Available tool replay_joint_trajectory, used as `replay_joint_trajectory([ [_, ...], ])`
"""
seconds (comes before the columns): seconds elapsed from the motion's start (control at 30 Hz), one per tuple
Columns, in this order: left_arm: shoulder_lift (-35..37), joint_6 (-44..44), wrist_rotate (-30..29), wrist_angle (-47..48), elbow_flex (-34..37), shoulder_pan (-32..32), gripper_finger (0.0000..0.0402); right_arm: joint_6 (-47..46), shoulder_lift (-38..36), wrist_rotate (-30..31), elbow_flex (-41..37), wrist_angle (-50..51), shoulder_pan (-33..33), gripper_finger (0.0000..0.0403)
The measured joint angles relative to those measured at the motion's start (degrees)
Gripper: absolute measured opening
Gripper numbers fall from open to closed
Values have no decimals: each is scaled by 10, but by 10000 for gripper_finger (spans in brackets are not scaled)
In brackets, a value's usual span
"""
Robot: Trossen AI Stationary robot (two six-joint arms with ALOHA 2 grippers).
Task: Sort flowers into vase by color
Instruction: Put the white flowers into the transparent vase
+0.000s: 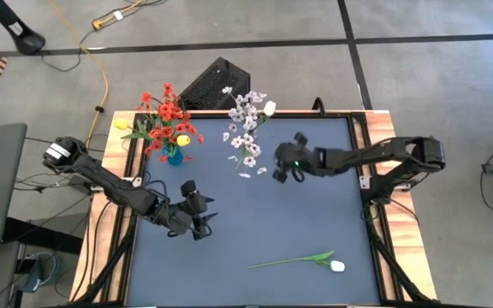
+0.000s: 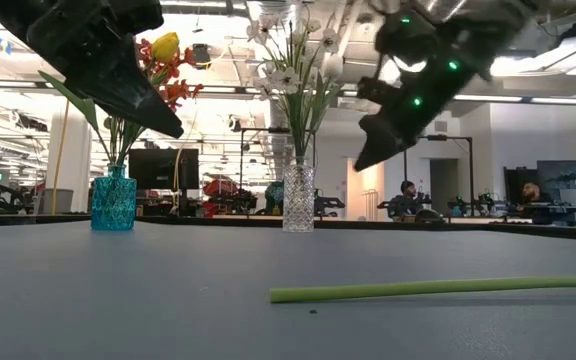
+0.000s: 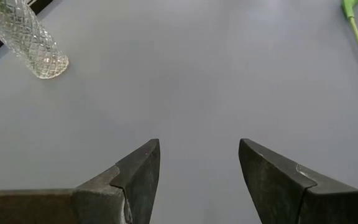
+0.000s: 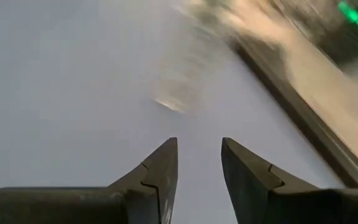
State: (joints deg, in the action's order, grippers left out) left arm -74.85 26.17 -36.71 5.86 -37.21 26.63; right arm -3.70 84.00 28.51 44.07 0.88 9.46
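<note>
White tulip (image 1: pixel 335 266) flat on mat; left hand (image 1: pixel 202 224) & right hand (image 1: pixel 279 174) both spread, empty.

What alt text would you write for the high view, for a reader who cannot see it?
Seen from above, one white tulip lies alone on the dark table, while a blue vase of red and yellow flowers and a clear vase of white blossoms stand at the far edge. The left gripper and right gripper hover open and empty.
</note>
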Motion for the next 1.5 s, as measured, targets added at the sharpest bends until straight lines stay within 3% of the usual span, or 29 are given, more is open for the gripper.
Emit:
replay_joint_trajectory([
  [0.17,0,0,-7,0,0,0,208,99,37,-106,-98,-344,-43,123],
  [0.3,0,-3,-11,-2,0,0,208,177,118,-120,-113,-565,-67,67],
  [0.4,0,-2,-15,-4,0,0,208,239,173,-120,-93,-657,-73,18],
  [0.63,0,16,-12,-2,0,2,208,370,213,-90,-31,-677,-57,18],
  [0.87,0,16,-12,-2,0,4,208,382,208,-90,-20,-671,-19,17],
  [0.97,0,15,-12,-1,0,4,208,382,207,-116,-20,-671,-11,17],
  [1.5,15,-36,-14,-2,0,4,208,411,207,-132,6,-714,-4,17],
])
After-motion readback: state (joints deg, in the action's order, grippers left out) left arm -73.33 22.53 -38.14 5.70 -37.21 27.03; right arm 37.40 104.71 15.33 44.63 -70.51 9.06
